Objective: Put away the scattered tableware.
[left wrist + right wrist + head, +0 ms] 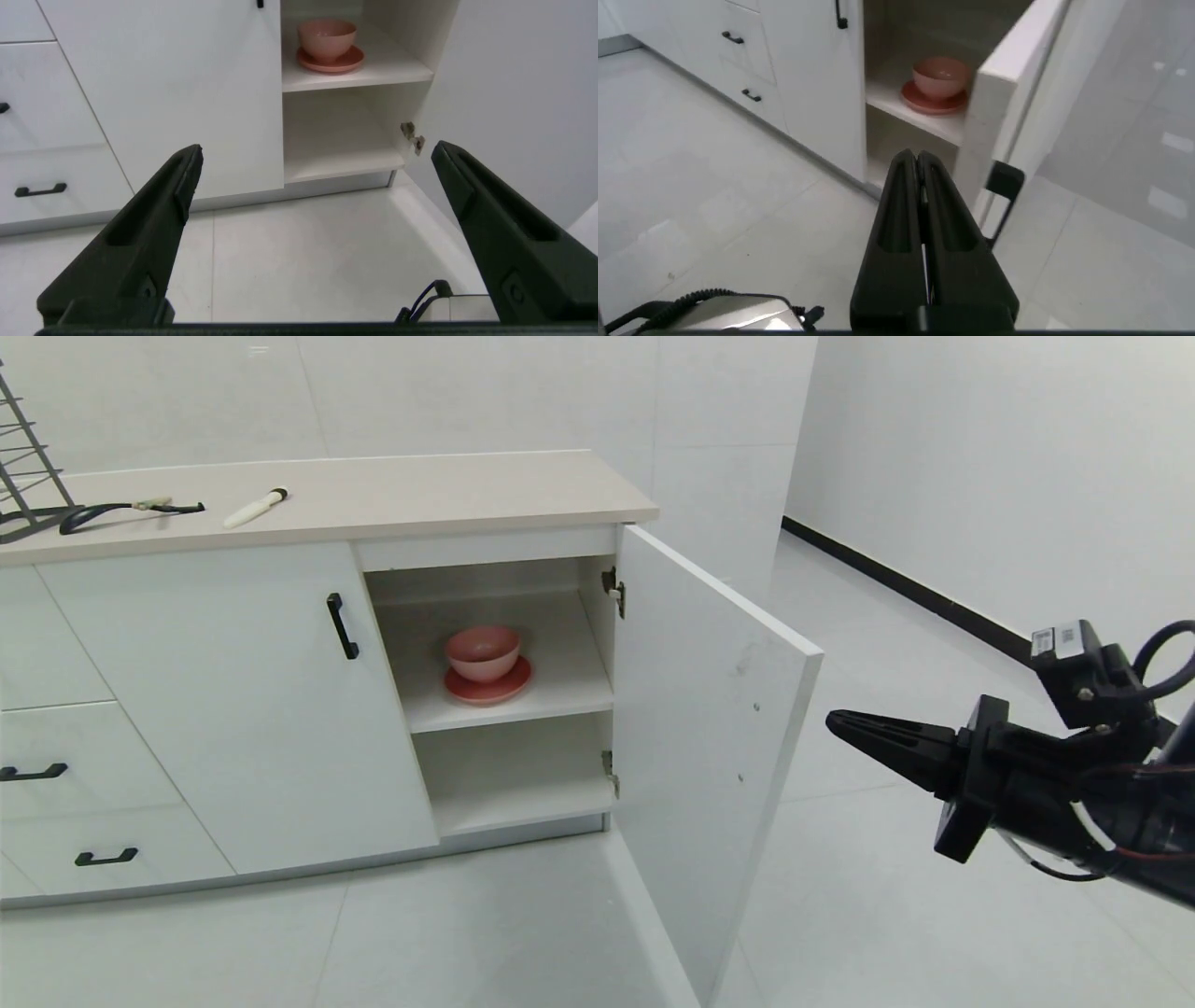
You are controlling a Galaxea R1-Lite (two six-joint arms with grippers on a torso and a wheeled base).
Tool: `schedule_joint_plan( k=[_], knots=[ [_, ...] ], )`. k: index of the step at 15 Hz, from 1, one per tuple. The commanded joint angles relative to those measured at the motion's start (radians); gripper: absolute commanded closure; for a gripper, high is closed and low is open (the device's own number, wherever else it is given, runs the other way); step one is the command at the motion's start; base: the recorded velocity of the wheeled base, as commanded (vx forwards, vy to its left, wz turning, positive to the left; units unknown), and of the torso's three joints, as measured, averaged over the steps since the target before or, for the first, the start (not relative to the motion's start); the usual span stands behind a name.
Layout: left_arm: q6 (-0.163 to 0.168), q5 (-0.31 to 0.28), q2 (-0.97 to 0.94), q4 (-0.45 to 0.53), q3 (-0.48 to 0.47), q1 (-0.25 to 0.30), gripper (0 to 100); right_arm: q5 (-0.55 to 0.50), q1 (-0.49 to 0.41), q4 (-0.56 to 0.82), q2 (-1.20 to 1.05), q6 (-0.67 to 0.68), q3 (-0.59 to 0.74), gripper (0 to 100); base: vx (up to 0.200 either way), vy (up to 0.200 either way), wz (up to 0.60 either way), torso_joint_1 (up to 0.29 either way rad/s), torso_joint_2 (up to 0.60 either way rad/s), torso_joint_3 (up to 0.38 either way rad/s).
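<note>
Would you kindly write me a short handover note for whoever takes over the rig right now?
Left gripper: open, empty.
Right gripper: shut, empty, outside the open cabinet door.
Done: pink bowl sits on pink plate on the upper shelf.
To do: black utensil and white-handled utensil lie on the counter; the door probably needs closing afterwards.

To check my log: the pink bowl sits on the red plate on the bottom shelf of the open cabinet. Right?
No: the pink bowl sits on the red plate on the upper shelf of the open cabinet; see the head view.
</note>
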Motion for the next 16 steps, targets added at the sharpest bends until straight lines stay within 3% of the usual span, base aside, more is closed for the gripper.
schedule_joint_plan(
  k=[1,4,8,11,15,16],
  knots=[
    [-0.001,0.000,0.000,0.000,0.000,0.000,0,0.000,0.049,-0.107,0.070,0.000,0.052,100,0.000,0.000,0.00,0.000,0.00,0.000],
    [0.001,0.000,0.000,0.000,0.000,0.000,0,0.000,0.084,-0.243,0.162,-0.003,0.060,100,0.000,0.000,0.00,0.000,0.00,0.000],
    [-0.001,0.000,0.000,0.000,0.000,0.000,0,0.001,0.079,-0.265,0.191,-0.028,0.067,100,0.000,0.000,0.00,0.000,0.00,0.000],
    [-0.001,0.000,0.000,0.000,0.000,0.000,0,0.009,0.070,-0.265,0.162,-0.054,0.184,100,0.000,0.000,0.00,0.000,0.00,0.000],
    [0.001,0.000,0.000,0.000,0.000,0.000,0,0.013,-0.177,-0.263,0.214,-0.187,0.162,100,0.000,0.000,0.00,0.000,0.00,0.000],
    [0.001,0.000,0.000,0.000,0.000,0.000,0,0.015,-0.204,-0.262,0.240,-0.207,0.133,100,0.000,0.000,0.00,0.000,0.00,0.000]
  ],
)
